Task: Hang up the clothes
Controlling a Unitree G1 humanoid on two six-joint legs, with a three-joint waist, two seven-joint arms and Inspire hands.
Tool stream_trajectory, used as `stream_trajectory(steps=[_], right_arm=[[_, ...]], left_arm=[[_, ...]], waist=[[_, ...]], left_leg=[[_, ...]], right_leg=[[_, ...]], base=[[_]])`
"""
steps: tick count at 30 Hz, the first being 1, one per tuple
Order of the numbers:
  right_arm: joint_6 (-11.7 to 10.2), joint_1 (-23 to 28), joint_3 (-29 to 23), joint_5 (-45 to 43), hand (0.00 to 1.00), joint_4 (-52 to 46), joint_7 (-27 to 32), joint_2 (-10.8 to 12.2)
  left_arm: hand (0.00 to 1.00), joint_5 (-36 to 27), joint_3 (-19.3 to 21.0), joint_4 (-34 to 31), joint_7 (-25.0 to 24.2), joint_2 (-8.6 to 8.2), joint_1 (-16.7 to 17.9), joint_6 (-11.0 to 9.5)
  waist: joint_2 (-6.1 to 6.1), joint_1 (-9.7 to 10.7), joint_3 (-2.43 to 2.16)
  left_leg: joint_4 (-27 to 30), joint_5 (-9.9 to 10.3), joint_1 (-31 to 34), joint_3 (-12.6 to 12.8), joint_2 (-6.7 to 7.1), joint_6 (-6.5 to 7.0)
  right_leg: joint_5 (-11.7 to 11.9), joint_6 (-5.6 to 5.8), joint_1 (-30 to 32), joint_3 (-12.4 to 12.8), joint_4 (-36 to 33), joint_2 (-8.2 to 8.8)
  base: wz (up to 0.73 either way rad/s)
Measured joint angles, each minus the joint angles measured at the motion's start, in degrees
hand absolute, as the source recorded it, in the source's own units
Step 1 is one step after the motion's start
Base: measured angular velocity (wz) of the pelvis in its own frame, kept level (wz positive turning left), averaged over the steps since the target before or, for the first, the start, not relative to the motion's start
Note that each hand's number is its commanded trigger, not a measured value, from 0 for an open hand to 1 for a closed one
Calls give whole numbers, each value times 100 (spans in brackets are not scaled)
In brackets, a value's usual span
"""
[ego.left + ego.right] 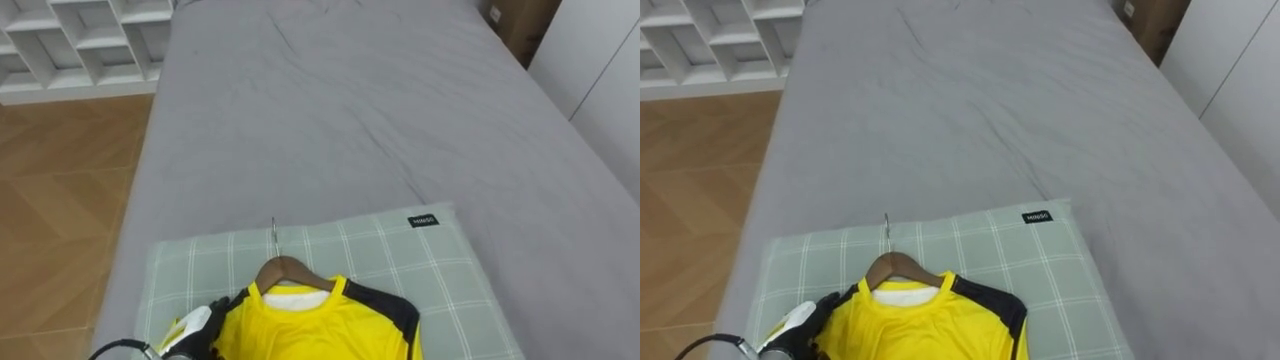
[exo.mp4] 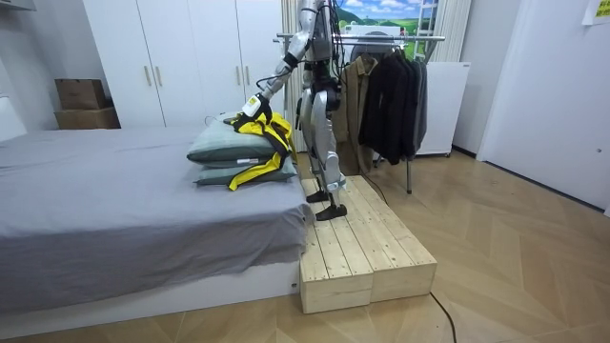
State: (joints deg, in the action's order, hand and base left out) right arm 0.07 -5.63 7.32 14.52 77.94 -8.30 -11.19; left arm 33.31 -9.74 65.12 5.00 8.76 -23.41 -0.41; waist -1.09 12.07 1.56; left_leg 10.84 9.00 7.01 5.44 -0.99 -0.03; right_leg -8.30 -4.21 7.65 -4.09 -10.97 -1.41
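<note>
Yellow shirt [image 1: 300,330] with black trim, one in number, lies front-up on a green checked pillow [image 1: 430,270] at the near end of the grey bed [image 1: 350,120]. One wooden hanger [image 1: 290,268] sits inside the shirt's collar, with its metal hook pointing up the bed over the pillow. The left hand [image 1: 195,323] enters from the lower left and rests against the shirt's shoulder and sleeve at the pillow's edge. Its fingers are lost among the cloth, so whether they are closed on the fabric or merely lying on it cannot be told. The room view shows two pillows stacked one on the other, with the shirt draped over the upper one and hanging down its side. The robot stands on a low wooden platform [image 2: 362,248] just beside the bed, one arm stretched out to the shirt. Behind the robot stands one clothes rack [image 2: 381,38] carrying several dark garments. One white shelf unit [image 1: 80,40] stands on the wooden floor beyond the bed's far left corner.
</note>
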Motion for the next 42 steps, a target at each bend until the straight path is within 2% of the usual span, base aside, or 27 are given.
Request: stream_trajectory(steps=[6,8,13,14,15,16,18,21,22,23,24,25,26,29,35,42], right_arm=[[9,-113,50,81,0,18,-56,6],[31,-136,55,81,0,17,-53,43],[86,-183,74,119,0,17,-47,58],[86,-194,74,156,0,18,-43,68],[86,-207,77,181,0,20,-40,72],[86,-224,107,256,0,22,-19,81],[86,-228,113,372,0,26,3,101],[101,-242,155,533,0,92,2,107],[131,-244,153,551,0,114,2,109],[133,-244,153,568,0,137,3,114],[133,-245,153,574,0,139,3,115],[133,-255,153,586,0,148,3,119],[131,-273,156,599,0,191,2,132],[135,-301,157,630,0,243,-1,148],[125,-309,271,650,0,242,1,151],[108,-324,276,650,0,242,-17,153]], left_arm=[[0,10,8,259,229,17,-140,-20],[0,7,34,390,324,34,-217,-47],[0,4,51,500,423,42,-249,-53],[2,5,51,568,460,45,-276,-77],[15,4,50,592,474,50,-289,-87],[21,0,52,602,494,55,-305,-95],[16,4,51,611,550,59,-305,-122],[15,8,62,616,651,65,-319,-126],[20,8,73,613,737,93,-341,-126],[50,7,79,618,787,120,-372,-127],[53,7,80,622,801,123,-382,-127],[68,7,79,628,834,115,-385,-129],[100,6,79,630,893,112,-385,-128],[100,5,164,630,1098,134,-405,-129],[100,1,181,669,1198,260,-465,-126],[100,-8,180,912,1057,210,-421,-124]], waist=[[34,0,21],[96,0,53],[123,-12,60],[128,-16,59],[129,-14,60],[129,-17,60],[140,-31,55],[151,-72,54],[164,-96,54],[174,-120,52],[176,-128,52],[179,-132,53],[187,-131,53],[205,-135,50],[215,-128,56],[226,-127,64]], left_leg=[[9,0,135,140,-20,0],[58,0,157,155,-19,0],[98,0,171,202,-25,0],[98,0,178,215,-26,0],[99,0,189,219,-25,0],[104,0,224,219,-26,0],[106,0,247,222,-27,0],[105,0,251,231,-28,0],[103,0,250,233,-28,0],[97,0,248,235,-28,0],[94,0,248,234,-27,0],[89,0,248,235,-25,0],[87,0,248,235,-24,0],[71,0,239,234,-25,0],[52,0,235,234,-28,0],[56,1,249,233,-34,0]], right_leg=[[-24,-4,273,124,-213,-14],[-74,-18,331,171,-320,-11],[-106,-22,388,215,-418,-13],[-115,-24,430,225,-464,-13],[-120,-26,452,229,-483,-12],[-120,-26,475,223,-473,-13],[-120,-27,516,218,-500,-14],[-122,-29,532,219,-514,-16],[-124,-32,537,222,-517,-16],[-124,-32,535,223,-510,-17],[-124,-32,534,222,-507,-17],[-124,-32,533,222,-502,-16],[-124,-32,531,221,-500,-16],[-124,-32,515,217,-480,-17],[-124,-32,513,220,-465,-22],[-124,-32,524,220,-463,-29]], base=[[-11],[-4],[-5],[-7],[-4],[0],[-2],[-2],[0],[0],[0],[0],[0],[0],[0],[0]])
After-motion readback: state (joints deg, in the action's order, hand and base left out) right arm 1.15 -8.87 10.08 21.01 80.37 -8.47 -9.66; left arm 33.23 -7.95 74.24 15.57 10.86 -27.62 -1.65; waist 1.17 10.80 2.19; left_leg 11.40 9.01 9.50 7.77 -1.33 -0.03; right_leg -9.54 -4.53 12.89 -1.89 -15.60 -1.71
